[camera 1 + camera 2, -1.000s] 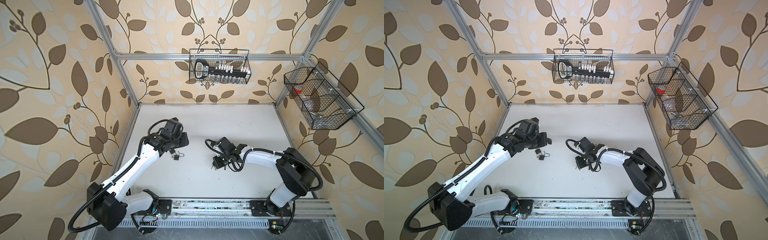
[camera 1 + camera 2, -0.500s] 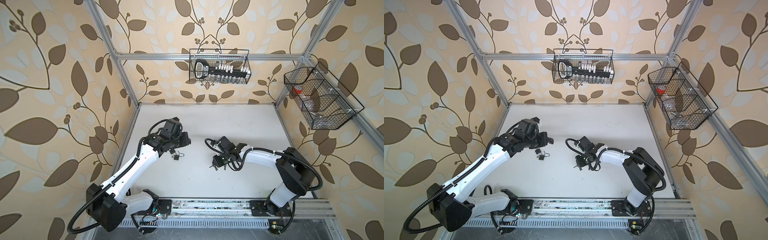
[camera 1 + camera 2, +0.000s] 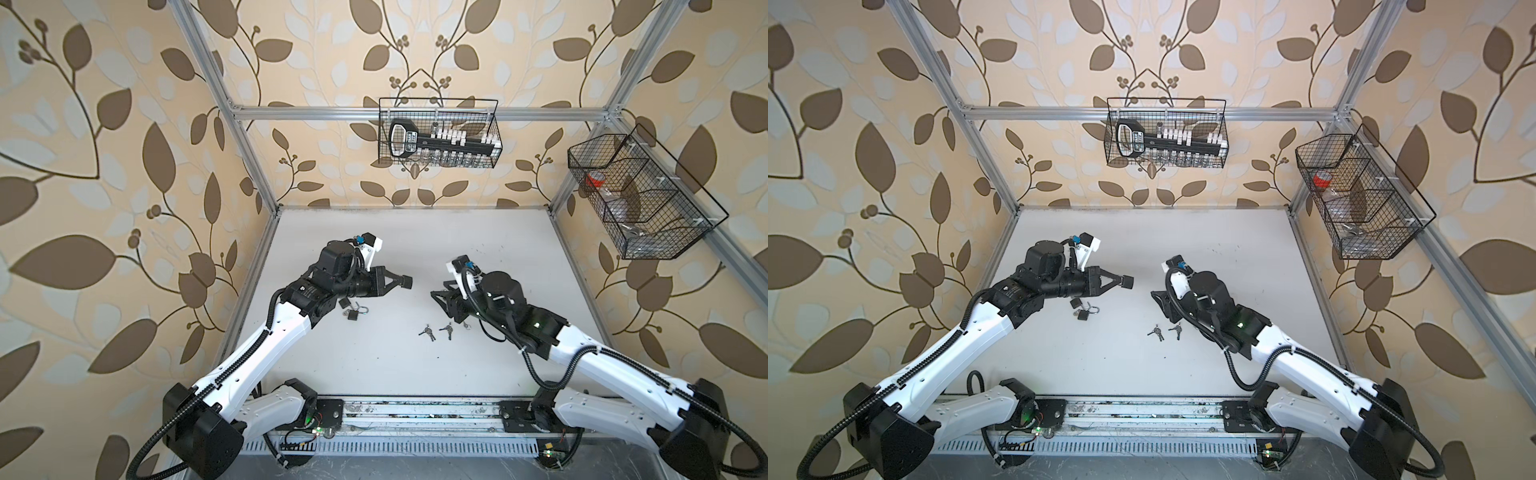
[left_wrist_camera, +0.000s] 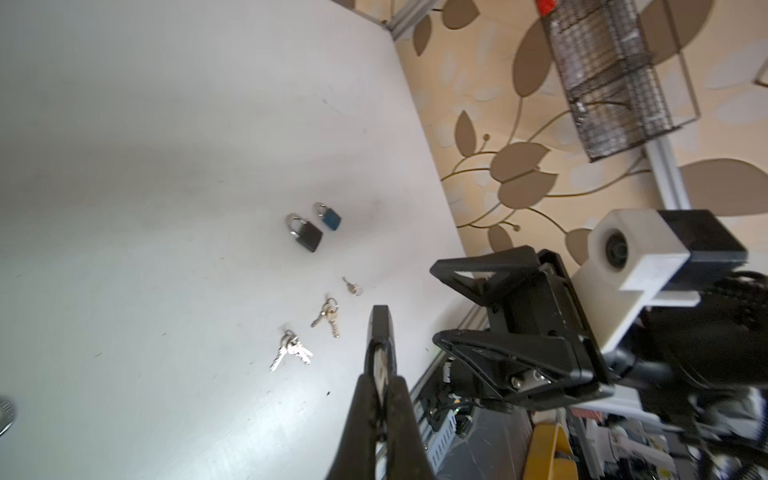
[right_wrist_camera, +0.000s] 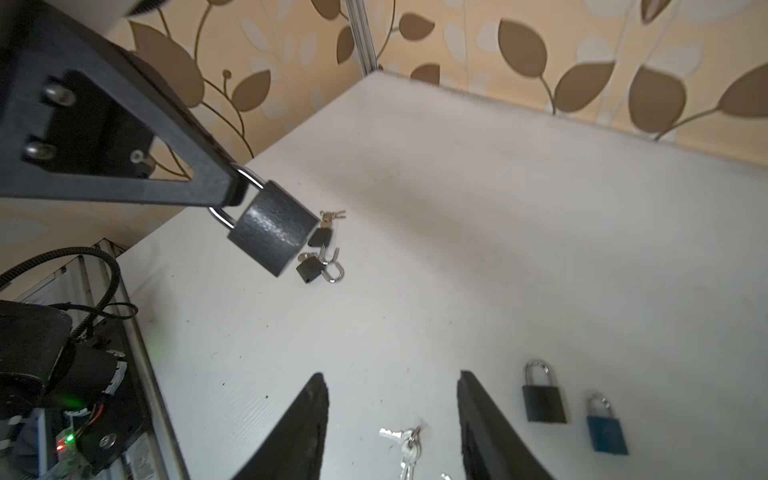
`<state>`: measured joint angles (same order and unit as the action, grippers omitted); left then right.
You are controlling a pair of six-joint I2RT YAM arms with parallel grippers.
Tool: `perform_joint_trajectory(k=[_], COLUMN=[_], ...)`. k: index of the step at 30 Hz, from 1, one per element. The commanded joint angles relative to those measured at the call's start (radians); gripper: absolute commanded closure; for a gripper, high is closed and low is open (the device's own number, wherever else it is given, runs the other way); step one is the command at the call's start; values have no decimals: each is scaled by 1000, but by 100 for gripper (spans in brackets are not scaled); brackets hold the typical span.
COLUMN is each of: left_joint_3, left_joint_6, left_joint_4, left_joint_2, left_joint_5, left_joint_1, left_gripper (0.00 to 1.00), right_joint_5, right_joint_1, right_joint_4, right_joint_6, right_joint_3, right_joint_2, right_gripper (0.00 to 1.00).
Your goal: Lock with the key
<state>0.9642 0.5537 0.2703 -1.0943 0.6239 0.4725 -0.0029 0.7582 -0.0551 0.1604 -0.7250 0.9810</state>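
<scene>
Left gripper [image 5: 232, 189] clamped on the shackle of a grey padlock [image 5: 272, 228], which hangs clear of the bench [image 5: 519, 199]; right gripper [image 5: 391, 378] has its jaws apart, gripping nothing, poised over a key bunch [image 5: 409, 442] lying on the bench; black padlock [image 5: 544, 401] and blue padlock [image 5: 606, 428] lie just beside, shackles closed.

Counted five padlocks: grey padlock [image 5: 272, 226] held at left gripper [image 5: 237, 187], two small black padlocks [image 5: 308, 270] [image 5: 320, 237] near it, black padlock [image 5: 544, 401] and blue padlock [image 5: 606, 430] beside right gripper [image 5: 390, 376]. Also counted three loose key sets [image 4: 291, 351] [image 4: 328, 316] [image 4: 352, 286] and two wire baskets [image 3: 440, 160] [image 3: 665, 241].
</scene>
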Motion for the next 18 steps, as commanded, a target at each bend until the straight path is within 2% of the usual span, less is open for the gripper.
perform_joint_trajectory(k=[1,4,6,8,13,18], left_joint_3=[-9,3,4,13,29,39], left_joint_6=[1,-25,-36,-45,-67,-74], left_joint_4=[-153,-142,-149,-149,-130,-116], left_joint_2=[19,26,30,28,28,26], left_joint_5=[143,161,179,187,191,186], left_joint_1=[17,33,43,55,79,86], left_gripper=[100,100,100,100,100,100], right_joint_5=[-18,-93,-183,-214,-198,-166], right_joint_1=[4,3,4,5,36,78], right_joint_4=[83,39,35,34,-49,-79], right_joint_6=[-155,-262,-358,-424,-567,-606], right_joint_3=[36,7,10,4,-85,-150], right_joint_2=[-47,-101,-135,-149,-88,-18], right_gripper=[47,41,39,39,39,39])
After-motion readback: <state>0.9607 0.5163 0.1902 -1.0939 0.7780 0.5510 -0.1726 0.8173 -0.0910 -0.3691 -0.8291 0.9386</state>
